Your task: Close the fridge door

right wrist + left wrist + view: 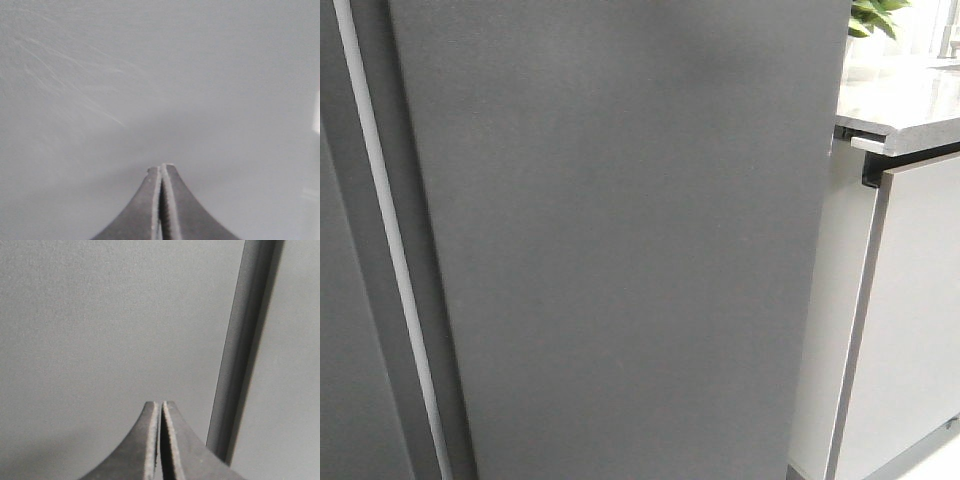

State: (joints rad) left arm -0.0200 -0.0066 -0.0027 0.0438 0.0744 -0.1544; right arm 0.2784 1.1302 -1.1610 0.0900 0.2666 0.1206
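Filling most of the front view, from upper left to lower centre: the fridge door [620, 250], matte dark grey outside only, no white liner showing. Running down the left of the frame: a pale strip [390, 250] between it and the other dark grey panel [345, 380]. Sitting at upper right: a stone countertop [900, 100] with green leaves [875, 15] at the top corner, light cabinet fronts [910, 320] below. Showing neither arm.

Rising at bottom centre of the left wrist view: the left gripper [161, 404], fingers pressed together on nothing, pointing at a flat grey surface, likely the door. Crossing the right of the frame: a dark vertical seam [240, 350].

Rising at bottom centre of the right wrist view: the right gripper [161, 166], fingers likewise together and empty, close to a plain grey face with faint scratches at upper left; contact not determinable.

Looking nearly or fully closed, judging by the outside face squarely presented; possibly lacking only a final push and a withdrawal.
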